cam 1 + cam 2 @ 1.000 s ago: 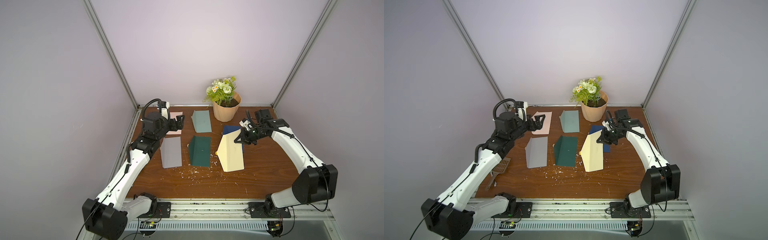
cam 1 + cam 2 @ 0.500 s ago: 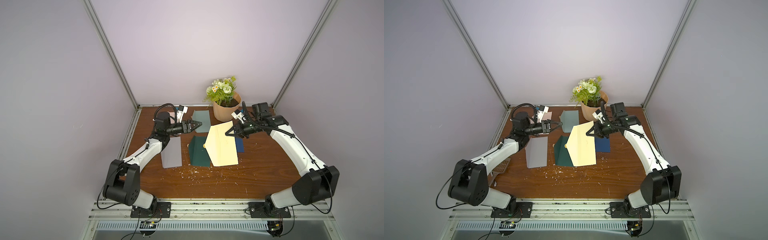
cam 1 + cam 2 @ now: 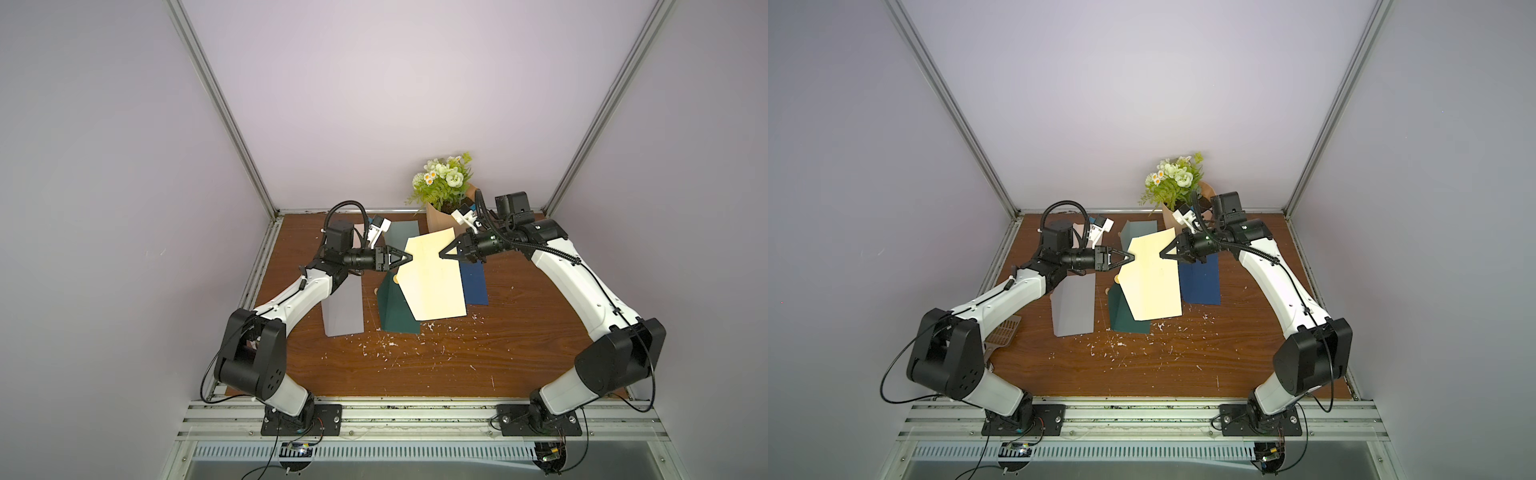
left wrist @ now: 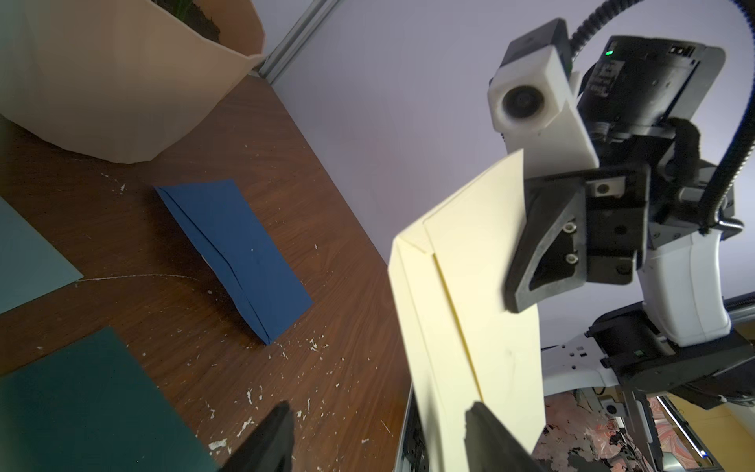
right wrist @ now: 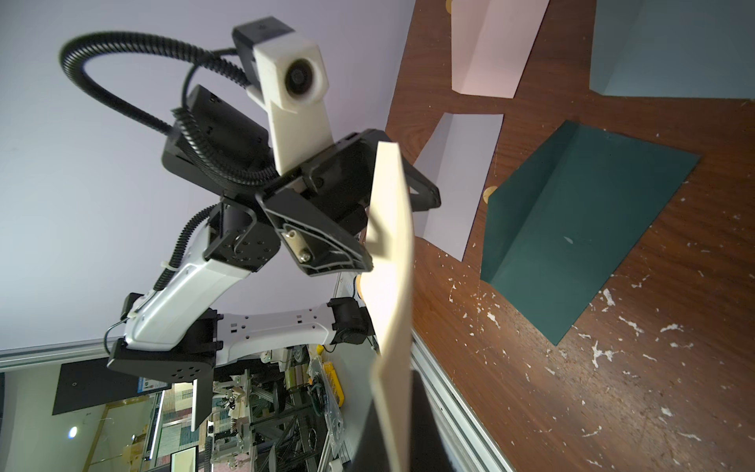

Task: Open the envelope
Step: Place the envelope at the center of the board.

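The envelope (image 3: pixel 432 282) hangs in the air over the middle of the table (image 3: pixel 457 374), above a green envelope (image 3: pixel 395 316) and a blue envelope (image 3: pixel 476 286). As far as we can tell it touches neither. The right gripper (image 3: pixel 444 254) is clamped on the edge nearest its own arm and carries the envelope alone. The left gripper (image 3: pixel 409 258) sits at the opposite edge with its jaws parted, one on each side of the paper, gripping nothing yet.

To do this step well, we judge that the left jaws should catch only the loose flap, not the whole thickness. Pinching both layers would keep the envelope closed. We would close gently, then draw away while the right gripper holds firm, slowly enough not to tear the paper.

The right wrist view shows what the top views cannot: the envelope edge-on, with a small lip of paper (image 5: pixel 376 241) standing off it towards one left finger (image 5: pixel 335 253). The left wrist view shows most clearly the fold line (image 4: pixel 453 310) running down the face, and the right finger (image 4: pixel 547 220) pressed flat against it.
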Robot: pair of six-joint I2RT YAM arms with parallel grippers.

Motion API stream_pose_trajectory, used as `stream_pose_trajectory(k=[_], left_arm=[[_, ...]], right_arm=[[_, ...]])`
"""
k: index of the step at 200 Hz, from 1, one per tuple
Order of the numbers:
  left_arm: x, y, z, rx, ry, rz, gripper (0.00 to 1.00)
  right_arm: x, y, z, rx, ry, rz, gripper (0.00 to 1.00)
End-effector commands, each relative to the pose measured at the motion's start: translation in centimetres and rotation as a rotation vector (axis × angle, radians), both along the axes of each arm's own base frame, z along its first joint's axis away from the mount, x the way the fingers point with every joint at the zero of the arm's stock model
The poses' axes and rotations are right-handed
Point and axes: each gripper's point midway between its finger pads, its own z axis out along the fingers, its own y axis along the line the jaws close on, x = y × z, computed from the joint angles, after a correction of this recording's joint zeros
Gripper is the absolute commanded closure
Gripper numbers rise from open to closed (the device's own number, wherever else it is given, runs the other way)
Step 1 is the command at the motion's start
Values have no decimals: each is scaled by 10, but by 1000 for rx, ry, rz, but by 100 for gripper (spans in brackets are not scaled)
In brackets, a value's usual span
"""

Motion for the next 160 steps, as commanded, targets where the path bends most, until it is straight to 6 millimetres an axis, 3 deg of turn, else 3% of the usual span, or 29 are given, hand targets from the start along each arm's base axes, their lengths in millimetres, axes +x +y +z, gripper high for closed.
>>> stream_pose_trajectory(k=[1, 28, 84, 112, 126, 160], left_arm=[[-19, -5, 19, -70, -34, -77, 37], [-25, -6, 27, -119, -38, -90, 61], [-33, -4, 43, -199, -54, -93, 99], [-35, -4, 46, -205, -52, -91, 100], [-35, -4, 47, -206, -52, -85, 100], [-29, -3, 50, -206, -60, -52, 100]], right_arm=[[2, 6, 21, 51, -39, 25, 100], [5, 9, 26, 78, -41, 31, 100], [1, 9, 18, 73, -29, 36, 100], [1, 7, 13, 56, -27, 24, 100], [3, 5, 10, 37, -23, 10, 78], [21, -15, 10, -77, -71, -116, 45]])
